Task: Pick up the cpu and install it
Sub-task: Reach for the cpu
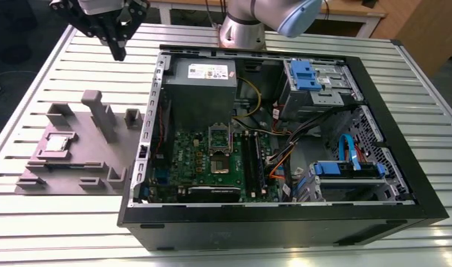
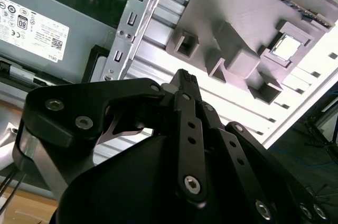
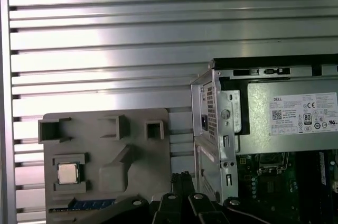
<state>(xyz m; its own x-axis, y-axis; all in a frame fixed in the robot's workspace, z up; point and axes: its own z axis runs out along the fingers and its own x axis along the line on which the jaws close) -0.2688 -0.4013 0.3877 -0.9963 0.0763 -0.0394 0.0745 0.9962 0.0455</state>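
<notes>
Beside the case (image 1: 285,222), on the exterior view's left, a tray (image 1: 92,149) is laid on the table (image 1: 63,222). The cpu (image 1: 57,143) is seated flat in a square pocket of the tray, on the side away from the case. It is seen as a small square chip with a pale, silvery metal top, and in the first wrist view the cpu (image 3: 67,173) is bright against the dull tray (image 3: 105,145).

The tray is moulded in matte grey plastic, with raised blocks and open pockets. The table is built of ribbed, silvery metal slats. The case is black and opened, and a green motherboard (image 1: 200,167) with a shiny socket frame (image 1: 220,149) is exposed inside it. A grey power supply (image 1: 200,83) is set beyond the board.

Past the case's far corner, the black gripper (image 1: 121,53) is hung above the table, pointed down. Its fingers are pressed together with nothing between them. The arm (image 1: 241,28) is mounted behind the case.
</notes>
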